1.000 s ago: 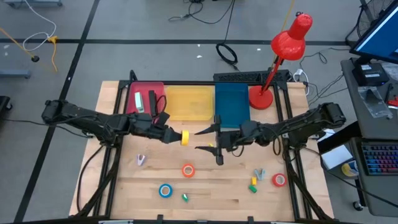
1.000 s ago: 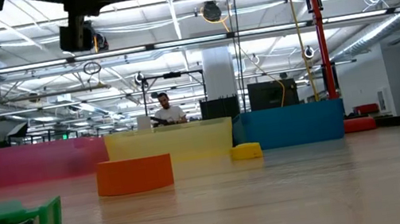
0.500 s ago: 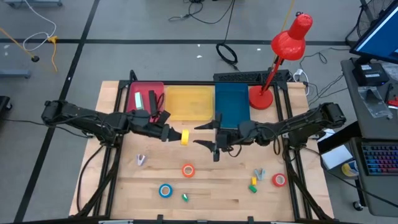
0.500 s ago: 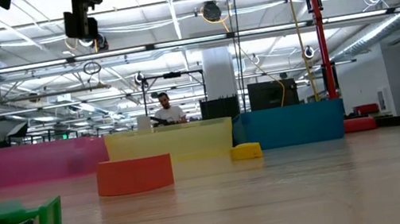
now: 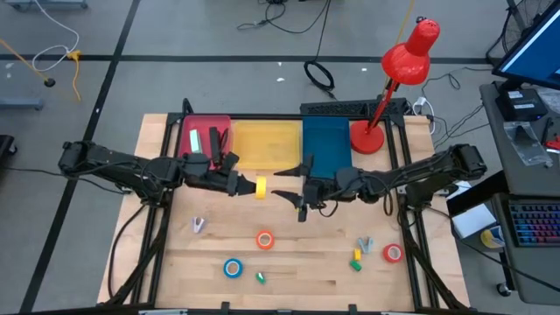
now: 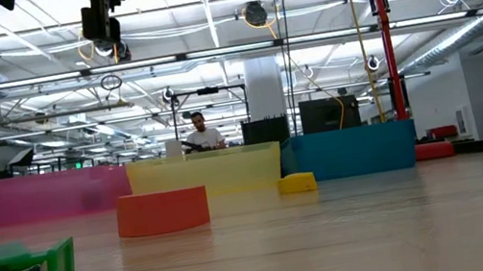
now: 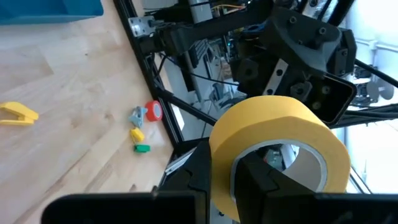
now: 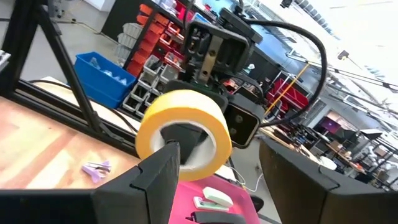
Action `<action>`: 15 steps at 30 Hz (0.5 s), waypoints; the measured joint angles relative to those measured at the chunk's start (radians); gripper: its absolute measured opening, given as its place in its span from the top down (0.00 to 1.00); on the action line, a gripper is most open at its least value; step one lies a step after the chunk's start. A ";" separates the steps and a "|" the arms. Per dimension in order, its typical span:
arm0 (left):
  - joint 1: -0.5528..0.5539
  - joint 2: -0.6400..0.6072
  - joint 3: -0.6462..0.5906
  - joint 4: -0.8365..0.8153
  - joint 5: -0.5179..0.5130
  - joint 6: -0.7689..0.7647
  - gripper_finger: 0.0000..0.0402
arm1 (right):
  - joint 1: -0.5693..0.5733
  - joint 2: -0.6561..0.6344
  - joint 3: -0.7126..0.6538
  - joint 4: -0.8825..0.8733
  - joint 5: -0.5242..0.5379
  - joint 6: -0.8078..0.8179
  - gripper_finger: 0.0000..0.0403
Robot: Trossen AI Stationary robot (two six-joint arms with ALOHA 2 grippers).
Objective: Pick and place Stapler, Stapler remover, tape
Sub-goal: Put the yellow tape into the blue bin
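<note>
Left gripper [image 5: 248, 186] clenched on one yellow tape roll [image 5: 260, 187]; right gripper [image 5: 291, 184] spread; three tape rolls [image 5: 264, 239] below

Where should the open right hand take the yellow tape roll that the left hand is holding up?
Judging by its pose, across the free outer band of the yellow tape roll, coming straight on from the right hand: the left hand has a finger through the core hole, leaving the far rim clear.
</note>
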 joint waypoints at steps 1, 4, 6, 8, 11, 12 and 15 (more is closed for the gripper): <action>0.000 0.000 0.000 0.000 -0.003 -0.006 0.91 | -0.005 0.000 0.000 0.001 -0.001 0.001 0.47; 0.000 0.000 0.000 -0.001 -0.010 -0.016 0.91 | -0.019 0.000 0.000 0.008 -0.010 0.004 0.47; 0.000 0.000 0.000 -0.001 -0.015 -0.022 0.91 | -0.031 0.000 0.000 0.009 -0.047 0.007 0.47; 0.000 0.000 0.000 -0.001 -0.021 -0.031 0.91 | -0.038 0.000 0.000 0.011 -0.057 0.007 0.47; 0.000 0.000 0.000 0.000 -0.026 -0.051 0.91 | -0.049 0.000 0.000 0.014 -0.069 0.007 0.47; 0.000 0.000 0.000 0.002 -0.026 -0.054 0.91 | -0.052 0.000 0.000 0.014 -0.086 0.007 0.47; 0.000 0.000 0.000 0.007 -0.027 -0.068 0.91 | -0.063 0.000 0.000 0.015 -0.109 0.007 0.47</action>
